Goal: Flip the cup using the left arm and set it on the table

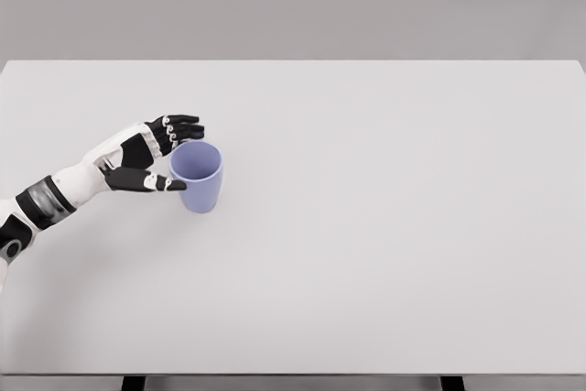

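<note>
A light blue cup (200, 182) stands on the white table (385, 226) left of the middle, mouth up. My left hand (189, 157) reaches in from the lower left and sits against the cup's left side. Its thumb (163, 184) points at the cup's near wall, with the tip at or just touching it. The other fingers (179, 126) are bent just behind the rim and look slightly apart from it. The hand brackets the cup without clamping it. The right arm is out of view.
The table's front edge runs along the bottom of the view, with two dark legs (134, 383) showing under it. A grey wall rises behind the far edge.
</note>
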`<state>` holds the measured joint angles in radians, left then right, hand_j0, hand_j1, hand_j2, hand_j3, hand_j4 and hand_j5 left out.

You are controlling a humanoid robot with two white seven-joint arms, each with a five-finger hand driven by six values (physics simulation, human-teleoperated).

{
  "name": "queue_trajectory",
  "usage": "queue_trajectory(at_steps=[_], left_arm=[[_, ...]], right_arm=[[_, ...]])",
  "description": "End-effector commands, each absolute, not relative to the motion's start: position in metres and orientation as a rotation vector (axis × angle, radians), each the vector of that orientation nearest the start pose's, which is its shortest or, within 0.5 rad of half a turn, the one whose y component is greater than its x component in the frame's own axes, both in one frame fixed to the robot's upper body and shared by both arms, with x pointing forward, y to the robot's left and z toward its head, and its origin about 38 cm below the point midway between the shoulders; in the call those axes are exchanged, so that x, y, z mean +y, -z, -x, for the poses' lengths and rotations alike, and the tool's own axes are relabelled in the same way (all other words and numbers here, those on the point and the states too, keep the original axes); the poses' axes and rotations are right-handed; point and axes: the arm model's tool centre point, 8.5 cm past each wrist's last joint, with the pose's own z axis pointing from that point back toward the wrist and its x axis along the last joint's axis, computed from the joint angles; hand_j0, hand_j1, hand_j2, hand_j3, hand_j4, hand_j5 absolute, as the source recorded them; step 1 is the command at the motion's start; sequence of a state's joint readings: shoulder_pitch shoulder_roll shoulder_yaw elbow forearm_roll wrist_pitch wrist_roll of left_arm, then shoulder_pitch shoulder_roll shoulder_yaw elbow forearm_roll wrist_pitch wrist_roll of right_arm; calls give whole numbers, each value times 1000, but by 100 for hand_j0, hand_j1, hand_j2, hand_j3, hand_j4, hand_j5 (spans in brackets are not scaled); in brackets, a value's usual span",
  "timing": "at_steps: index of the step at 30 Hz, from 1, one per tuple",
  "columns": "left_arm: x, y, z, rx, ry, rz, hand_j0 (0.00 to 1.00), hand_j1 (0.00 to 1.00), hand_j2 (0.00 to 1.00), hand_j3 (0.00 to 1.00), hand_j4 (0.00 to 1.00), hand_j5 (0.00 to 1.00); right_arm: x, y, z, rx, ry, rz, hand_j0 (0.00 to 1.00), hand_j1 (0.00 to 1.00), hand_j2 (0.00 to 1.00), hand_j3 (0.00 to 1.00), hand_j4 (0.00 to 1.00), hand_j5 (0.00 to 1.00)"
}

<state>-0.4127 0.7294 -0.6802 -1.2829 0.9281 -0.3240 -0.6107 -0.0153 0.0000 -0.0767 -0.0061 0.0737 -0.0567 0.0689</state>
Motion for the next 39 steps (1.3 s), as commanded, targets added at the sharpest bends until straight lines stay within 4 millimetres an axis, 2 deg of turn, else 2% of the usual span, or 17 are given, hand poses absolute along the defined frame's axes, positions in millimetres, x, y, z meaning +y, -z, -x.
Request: queue_trajectory(at_steps=[1, 9, 16, 18, 22, 25, 26, 28, 31, 34, 39], left_arm=[[313, -118, -409, -1502, 689, 666, 99, 99, 99, 99, 99, 99], [310, -122, -408, -1513, 702, 673, 100, 100, 100, 100, 100, 100], [301, -137, -408, -1544, 737, 699, 100, 100, 100, 100, 100, 100], [300, -147, -410, -1564, 758, 697, 100, 100, 100, 100, 100, 100], [352, -184, -416, -1558, 874, 505, 100, 100, 100, 100, 100, 100], [411, -221, -409, -1497, 1175, 159, 100, 100, 100, 100, 100, 100], [416, -223, -410, -1467, 1317, 50, 100, 100, 100, 100, 100, 100], [423, -226, -415, -1417, 1428, -59, 100, 100, 100, 100, 100, 100], [424, -226, -416, -1387, 1480, -100, 100, 100, 100, 100, 100, 100], [410, -211, -419, -1331, 1580, -135, 100, 100, 100, 100, 100, 100], [407, -209, -420, -1337, 1580, -128, 100, 100, 100, 100, 100, 100]], right_arm=[[-266, 262, -18, -78, -3, 19, 100, 100, 100, 100, 100, 100], [-266, 262, -18, -78, -3, 19, 100, 100, 100, 100, 100, 100], [-266, 262, -18, -78, -3, 19, 100, 100, 100, 100, 100, 100], [-266, 262, -18, -78, -3, 19, 100, 100, 100, 100, 100, 100], [-266, 262, -18, -78, -3, 19, 100, 100, 100, 100, 100, 100], [-266, 262, -18, -78, -3, 19, 100, 100, 100, 100, 100, 100], [-266, 262, -18, -78, -3, 19, 100, 100, 100, 100, 100, 100], [-266, 262, -18, -78, -3, 19, 100, 100, 100, 100, 100, 100], [-266, 262, -18, -78, -3, 19, 100, 100, 100, 100, 100, 100], [-266, 262, -18, -78, -3, 19, 100, 100, 100, 100, 100, 100], [-266, 262, -18, -78, -3, 19, 100, 100, 100, 100, 100, 100]])
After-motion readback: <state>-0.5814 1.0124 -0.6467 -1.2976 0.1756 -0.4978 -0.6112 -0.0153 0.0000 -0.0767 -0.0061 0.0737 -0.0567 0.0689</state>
